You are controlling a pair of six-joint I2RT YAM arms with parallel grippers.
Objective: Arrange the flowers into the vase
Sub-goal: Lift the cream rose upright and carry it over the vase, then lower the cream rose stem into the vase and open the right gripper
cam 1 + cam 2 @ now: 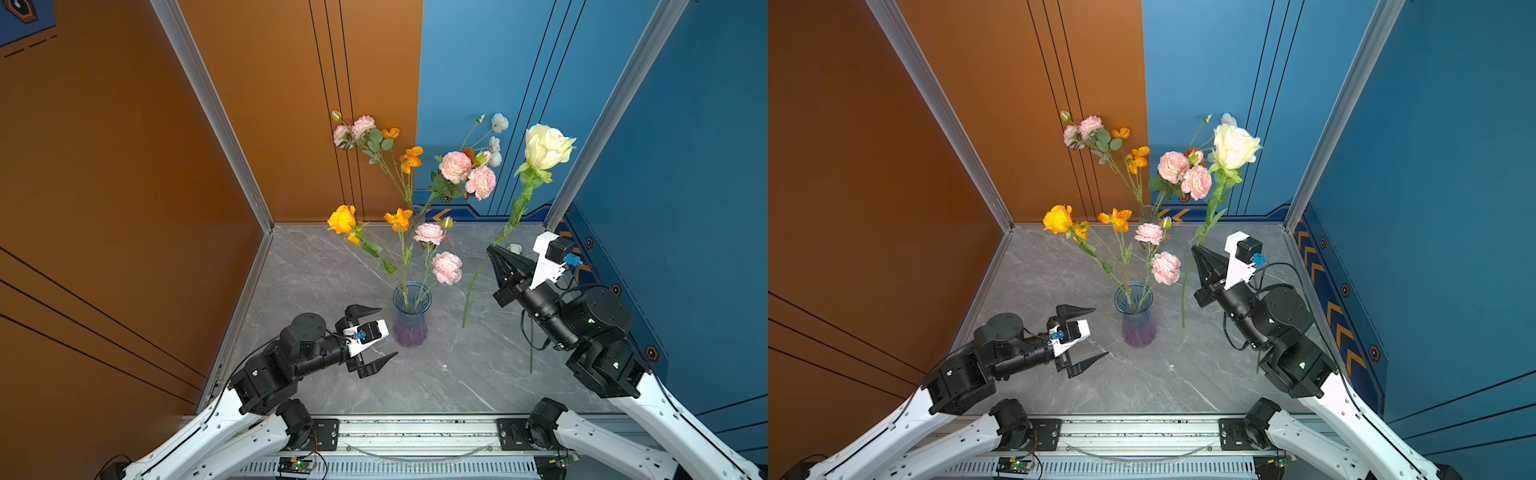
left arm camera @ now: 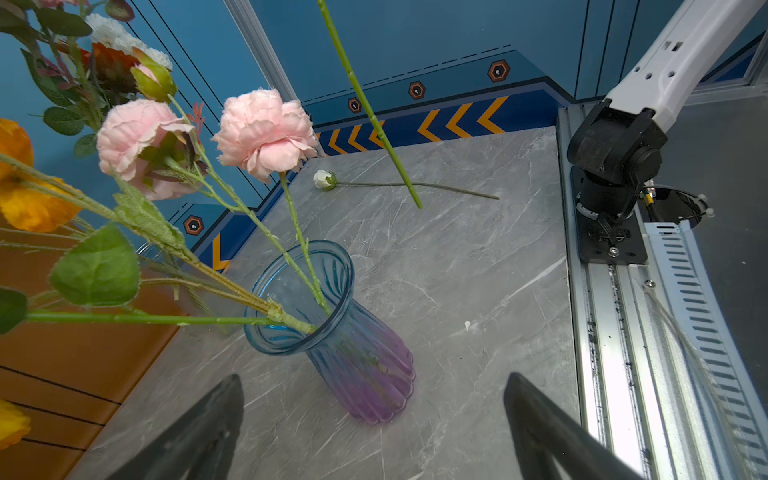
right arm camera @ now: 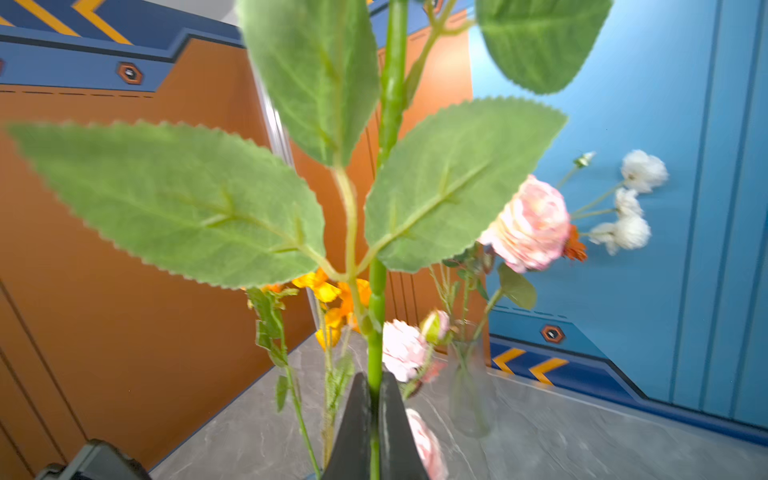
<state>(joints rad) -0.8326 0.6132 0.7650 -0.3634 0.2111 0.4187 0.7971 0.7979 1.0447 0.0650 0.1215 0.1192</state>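
A blue-to-purple ribbed glass vase stands mid-table, holding orange and pink flowers. My left gripper is open just left of the vase's base, with nothing between its fingers. My right gripper is shut on the green stem of a cream rose. The rose is held upright, right of the vase, and its stem's lower end hangs above the table.
A small clear vase with pink, orange and white blooms stands at the back wall. A thin-stemmed white bud lies on the table partly under the right arm. Orange and blue walls enclose the grey marble tabletop.
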